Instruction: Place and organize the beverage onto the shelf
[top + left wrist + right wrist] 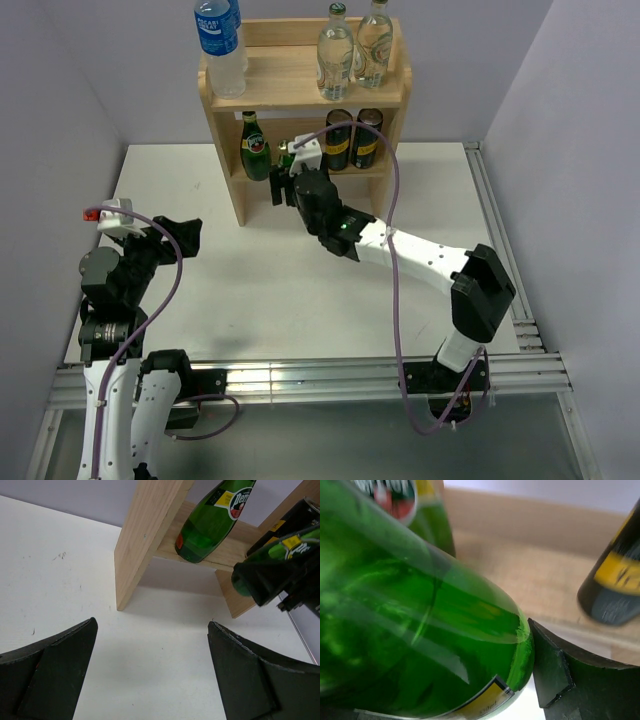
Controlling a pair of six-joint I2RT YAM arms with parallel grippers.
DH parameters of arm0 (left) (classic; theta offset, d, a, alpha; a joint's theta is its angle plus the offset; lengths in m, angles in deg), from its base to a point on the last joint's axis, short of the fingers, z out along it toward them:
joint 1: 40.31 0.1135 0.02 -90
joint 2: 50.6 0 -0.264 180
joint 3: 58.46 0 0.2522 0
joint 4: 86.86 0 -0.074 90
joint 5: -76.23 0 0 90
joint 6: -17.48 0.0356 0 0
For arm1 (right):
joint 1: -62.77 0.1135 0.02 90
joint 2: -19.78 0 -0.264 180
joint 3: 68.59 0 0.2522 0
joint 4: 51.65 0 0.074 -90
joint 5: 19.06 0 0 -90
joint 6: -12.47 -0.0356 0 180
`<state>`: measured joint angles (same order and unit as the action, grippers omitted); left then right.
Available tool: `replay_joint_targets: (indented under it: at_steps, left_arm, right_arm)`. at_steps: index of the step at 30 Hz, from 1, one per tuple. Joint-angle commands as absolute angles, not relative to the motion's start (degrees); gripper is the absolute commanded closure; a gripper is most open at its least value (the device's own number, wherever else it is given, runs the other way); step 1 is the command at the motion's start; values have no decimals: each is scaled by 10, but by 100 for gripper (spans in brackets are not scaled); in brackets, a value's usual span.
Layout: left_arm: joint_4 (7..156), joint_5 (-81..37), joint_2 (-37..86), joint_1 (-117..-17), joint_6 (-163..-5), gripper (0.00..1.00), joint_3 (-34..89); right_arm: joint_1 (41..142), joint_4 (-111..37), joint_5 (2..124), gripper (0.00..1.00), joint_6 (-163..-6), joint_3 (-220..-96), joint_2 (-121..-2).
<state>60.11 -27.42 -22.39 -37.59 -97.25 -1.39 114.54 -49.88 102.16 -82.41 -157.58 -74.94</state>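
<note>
The wooden shelf [225, 95] stands at the back of the table. Two clear glass bottles [335, 55] stand on its top tier. One green bottle [255, 148] and two dark cans [350, 140] stand on the lower tier. My right gripper [287, 172] is shut on the second green bottle [420, 630], which is tilted at the front of the lower tier between the standing green bottle [420, 505] and a can [615, 585]. One finger [555, 675] presses its side. My left gripper [185, 238] is open and empty over the table, left of the shelf; its jaws stand wide apart in the left wrist view [152, 670].
A taller plastic water bottle [220, 40] with a blue label stands at the left of the top tier. The shelf's left side panel [145, 540] is ahead of my left gripper. A metal rail [500, 250] runs along the table's right edge.
</note>
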Motion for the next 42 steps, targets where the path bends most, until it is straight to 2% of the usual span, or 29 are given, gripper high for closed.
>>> replay_joint_targets:
  at_steps: [1, 20, 42]
  left_arm:
    - [624, -275, -230, -372, -971, 1, -11]
    - [626, -284, -225, -371, -972, 1, -12]
    - [628, -287, -221, -371, -971, 1, -13]
  right_arm:
    - [1137, -554, 999, 100, -803, -1655, -751]
    - [1090, -558, 991, 100, -812, -1713, -803]
    - [1073, -621, 997, 100, -831, -1673, -780]
